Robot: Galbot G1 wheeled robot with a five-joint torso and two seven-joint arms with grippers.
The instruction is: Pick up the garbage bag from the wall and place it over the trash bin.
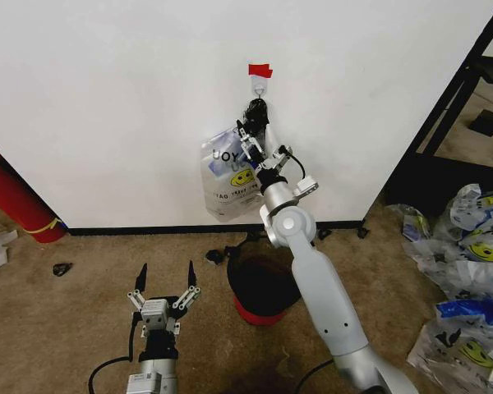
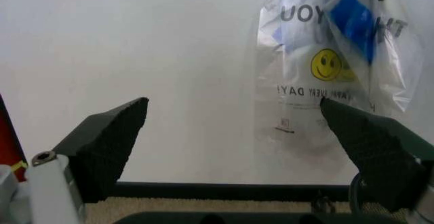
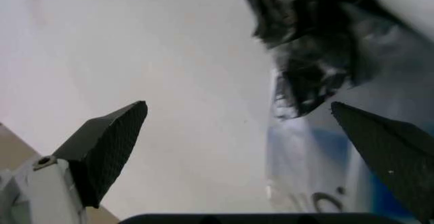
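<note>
Against the wall (image 1: 107,98), the right pincer (image 1: 255,148) gapes wide beside the garbage bag's (image 1: 228,185) bunched handles, gripping nothing; closing off-centre could miss them. The left pincer (image 1: 164,289) waits open above the floor.

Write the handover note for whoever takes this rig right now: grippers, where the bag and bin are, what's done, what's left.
Right gripper: raised to the wall, open, at the top of the garbage bag just below the hook and red tape; fingers not closed on the bag.
Left gripper: well above the carpet, open, holding nothing, pointed at the wall.
Garbage bag: hanging on the wall from the hook.
Trash bin: on the floor below the bag, beside the right arm, no bag over it.
Done: reach to the bag.
Left: grasp, lift off the hook, place over the bin.
</note>
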